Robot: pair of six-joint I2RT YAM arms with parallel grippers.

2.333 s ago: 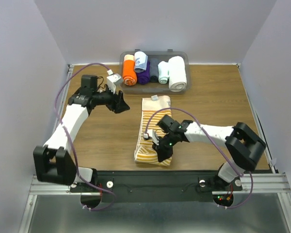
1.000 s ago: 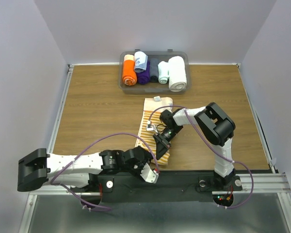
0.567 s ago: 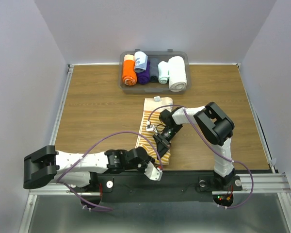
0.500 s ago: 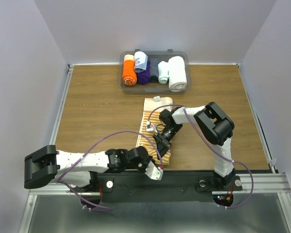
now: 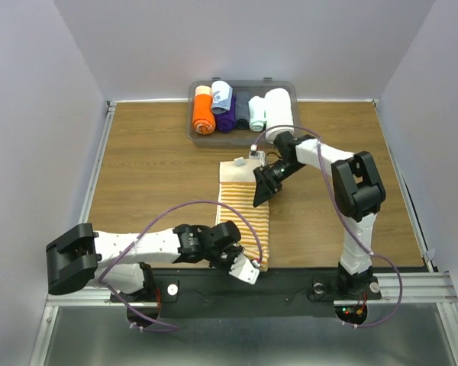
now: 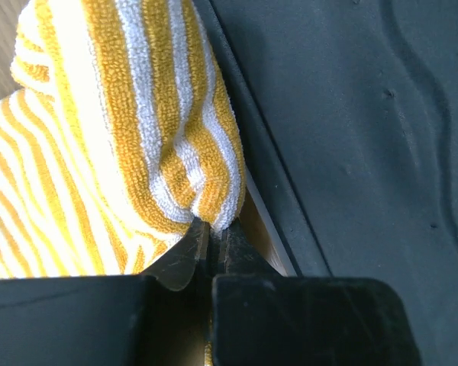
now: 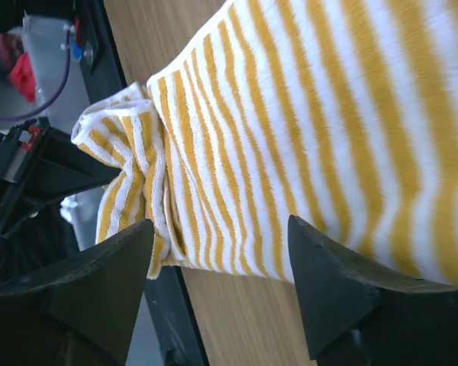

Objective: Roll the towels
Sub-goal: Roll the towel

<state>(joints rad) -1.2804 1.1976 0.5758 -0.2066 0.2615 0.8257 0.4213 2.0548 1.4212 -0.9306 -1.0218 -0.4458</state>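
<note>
The yellow-and-white striped towel lies stretched out flat on the wooden table, with a plain yellowish band and a white tag at its far end. My left gripper is at the near edge, shut on the towel's bunched near corner. The left wrist view shows that corner pinched between the closed fingers. My right gripper hovers open over the towel's far right edge. In the right wrist view its fingertips stand wide apart with the striped towel spread beyond them, untouched.
A clear bin at the back holds several rolled cloths: orange, purple, pale blue, and a thick white one. The black base rail runs just below the towel's near end. Purple cables loop off both arms.
The left gripper closed on the towel's near corner. The right gripper opened, let go of the towel and moved toward the far end. The towel now lies longer and flatter.
</note>
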